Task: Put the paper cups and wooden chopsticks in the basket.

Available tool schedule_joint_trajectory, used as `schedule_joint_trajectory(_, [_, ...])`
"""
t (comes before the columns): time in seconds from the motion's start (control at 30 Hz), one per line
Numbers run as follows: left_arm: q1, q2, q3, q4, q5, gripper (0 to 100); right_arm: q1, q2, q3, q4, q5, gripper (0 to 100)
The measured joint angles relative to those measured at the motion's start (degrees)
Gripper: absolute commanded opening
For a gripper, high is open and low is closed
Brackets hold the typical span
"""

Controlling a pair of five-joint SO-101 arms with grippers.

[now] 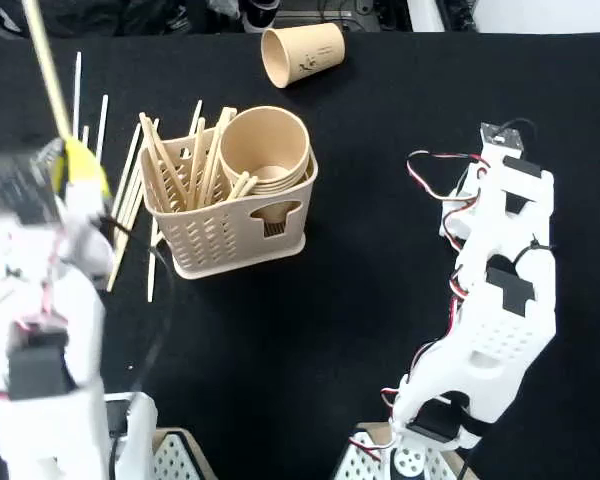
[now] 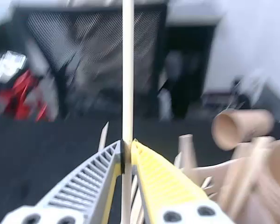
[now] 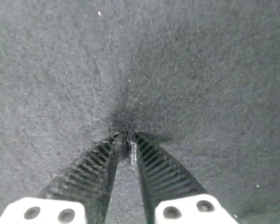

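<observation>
Wooden chopstick (image 2: 127, 70) pinched in left tool (image 2: 127, 143); right tool (image 3: 129, 138) closed tight.

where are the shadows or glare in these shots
Right wrist view: a dark shadow on the cloth just ahead of the shut right gripper. High view: no clear shadow around the basket on that cloth.
</observation>
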Motion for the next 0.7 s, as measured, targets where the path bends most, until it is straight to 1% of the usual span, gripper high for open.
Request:
schedule_joint_trajectory(0.13, [8.62,-13.80,12.75,-11.08,0.00,3,0.00,0.00,0.00,0.00,0.00,1.2])
schedule_joint_trajectory(0.23, [12.57,-21.54,21.36,-21.89,0.00,3,0.00,0.00,0.00,0.00,0.00,1.2])
schedule_joint_trajectory(0.3, [14.59,-24.18,26.02,-28.04,1.14,3,0.00,0.00,0.00,0.00,0.00,1.2])
schedule_joint_trajectory(0.37, [15.47,-24.79,28.48,-30.24,3.52,3,0.00,0.00,0.00,0.00,0.00,1.2])
schedule_joint_trajectory(0.5, [15.56,-23.21,31.47,-31.82,7.12,3,0.00,0.00,0.00,0.00,0.00,1.2])
schedule_joint_trajectory(0.6, [14.24,-19.87,32.79,-32.00,8.70,3,0.00,0.00,0.00,0.00,0.00,1.2])
schedule_joint_trajectory(0.7, [12.04,-15.82,32.88,-33.05,9.41,7,0.00,0.00,0.00,0.00,0.00,1.2])
